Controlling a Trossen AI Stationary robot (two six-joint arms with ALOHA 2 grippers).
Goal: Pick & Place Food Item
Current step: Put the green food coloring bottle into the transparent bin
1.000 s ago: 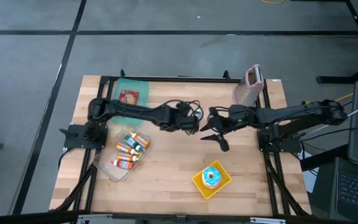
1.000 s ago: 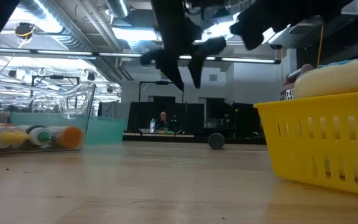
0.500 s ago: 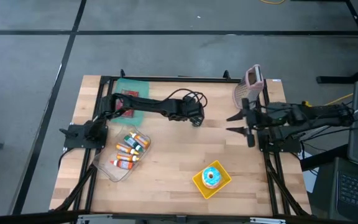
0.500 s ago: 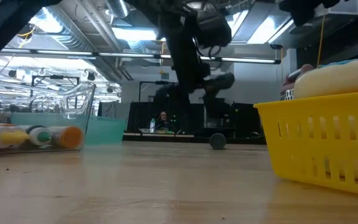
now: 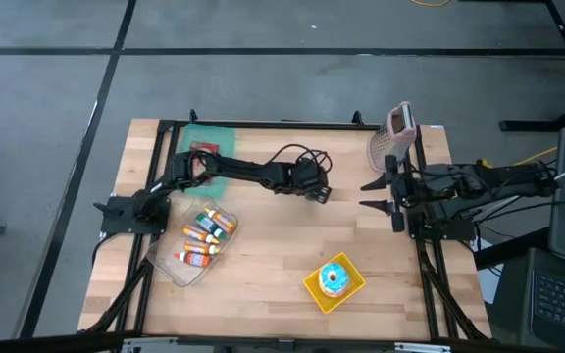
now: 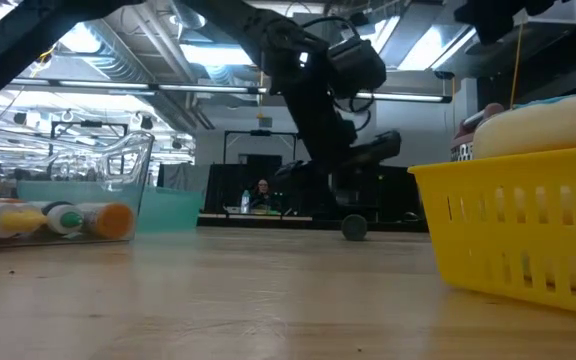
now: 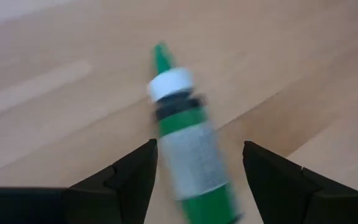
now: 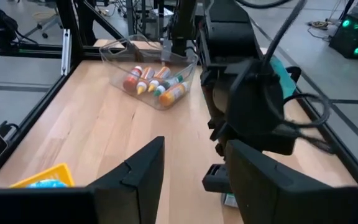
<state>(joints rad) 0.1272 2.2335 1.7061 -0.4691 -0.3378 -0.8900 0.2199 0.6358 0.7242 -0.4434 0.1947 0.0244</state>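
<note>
Left hand [image 5: 320, 194] reaches over the middle of the tabletop [image 5: 273, 255] in the high view; the right hand [image 5: 381, 193] waits near the far right edge, fingers apart. From the low view, a small round cap [image 6: 353, 228] lies on the wood below the left hand. Its wrist view shows a green bottle [image 7: 188, 152] lying between spread fingers [image 7: 132, 174], untouched.

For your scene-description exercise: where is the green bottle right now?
The green bottle lies on the wooden table between the left tool's open fingers, near the table's middle in the high view.
</note>
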